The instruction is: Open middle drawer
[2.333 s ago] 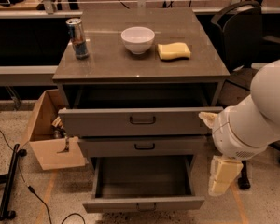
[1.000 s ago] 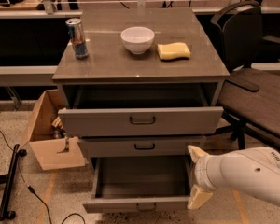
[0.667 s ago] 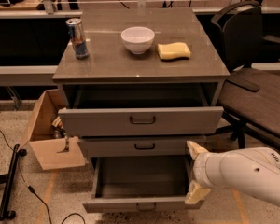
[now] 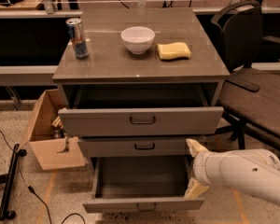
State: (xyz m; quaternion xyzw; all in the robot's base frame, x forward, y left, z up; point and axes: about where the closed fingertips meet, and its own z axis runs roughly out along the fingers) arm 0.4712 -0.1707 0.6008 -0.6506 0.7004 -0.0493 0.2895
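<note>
Nearly shut, the middle drawer (image 4: pixel 107 147) lies under the top drawer (image 4: pixel 93 121); the tool (image 4: pixel 192 168), spread wide, hangs below that drawer's right end, off the pull handle (image 4: pixel 144 146), and could snag the open bottom drawer (image 4: pixel 116 204)

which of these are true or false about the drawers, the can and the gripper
1. The bottom drawer is out further than the top drawer. True.
2. The middle drawer is fully open. False: the middle drawer is nearly shut.
3. The can stands right of the bowl. False: the can stands left of the bowl.
4. The gripper is by the bottom drawer's right end, jaws apart. True.
5. The gripper holds the middle drawer's handle. False: the handle is free.
</note>
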